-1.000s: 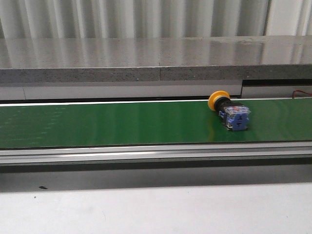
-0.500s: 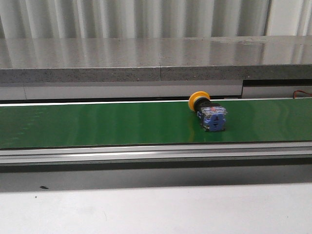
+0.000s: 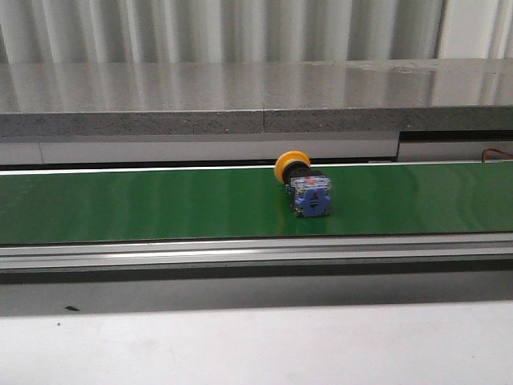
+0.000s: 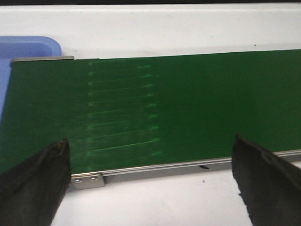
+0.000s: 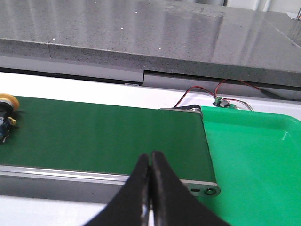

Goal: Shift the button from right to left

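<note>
The button (image 3: 303, 187) lies on its side on the green belt (image 3: 144, 204), a little right of the belt's middle, yellow cap toward the back and clear-and-blue block toward me. It also shows at the edge of the right wrist view, the button (image 5: 5, 110) far from the fingers. My right gripper (image 5: 150, 157) is shut with nothing in it, over the belt's near rail close to its right end. My left gripper (image 4: 150, 162) is open and empty above the belt's left end. Neither gripper shows in the front view.
A green tray (image 5: 254, 160) sits past the belt's right end. A blue tray (image 4: 28, 47) sits past its left end. A grey stone ledge (image 3: 256, 96) runs behind the belt. Red and black wires (image 5: 207, 92) lie near the belt's right end.
The button has ridden leftward along the belt, from near the right side toward the middle. Its pose is unchanged.
</note>
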`<state>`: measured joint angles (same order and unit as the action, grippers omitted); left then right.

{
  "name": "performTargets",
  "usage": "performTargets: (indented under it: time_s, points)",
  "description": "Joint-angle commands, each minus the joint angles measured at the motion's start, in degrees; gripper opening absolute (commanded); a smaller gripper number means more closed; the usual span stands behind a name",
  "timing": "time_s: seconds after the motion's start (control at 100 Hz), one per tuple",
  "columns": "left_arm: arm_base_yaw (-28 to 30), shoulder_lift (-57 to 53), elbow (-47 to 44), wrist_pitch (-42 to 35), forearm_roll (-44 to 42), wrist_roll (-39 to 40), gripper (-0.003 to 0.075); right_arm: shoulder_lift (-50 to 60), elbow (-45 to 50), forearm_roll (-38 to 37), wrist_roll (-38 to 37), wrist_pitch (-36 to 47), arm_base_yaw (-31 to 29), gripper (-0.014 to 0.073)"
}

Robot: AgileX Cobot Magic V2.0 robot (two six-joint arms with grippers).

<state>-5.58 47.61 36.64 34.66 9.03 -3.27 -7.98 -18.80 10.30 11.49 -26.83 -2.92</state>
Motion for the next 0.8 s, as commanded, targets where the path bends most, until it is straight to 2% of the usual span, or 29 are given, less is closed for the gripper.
performTargets:
  time_s: [0.0,0.11,0.24,0.51,0.79]
  points:
    - [-0.35,2.53,3.22,-4.19,6.24,-0.16,0.0636,-0.61,-1.31,0.46,0.4,4.85,-0.07,-0.0068]
    - [-2.14,7.8,7.21,-0.83,11.67,-0.16,0.0636,-0.61,-1.31,0.46,0.4,4.85,-0.07,-0.0068]
    - [-7.7,15.36,13.06,2.18,15.92,-0.16,0.0636,-0.61,-1.31,0.46,0.4,4.85,-0.07,-0.0068]
    - [-19.68,32.52,27.19,5.01,15.98,4.08,0.0636,-0.61,-1.31,0.46,0.4,4.85,-0.07,-0.0068]
    - [-23.29,48.77,41.98,12.36,14.19,8.69,0.0636,-0.61,-1.31,0.45,0.4,4.8,-0.07,-0.0068]
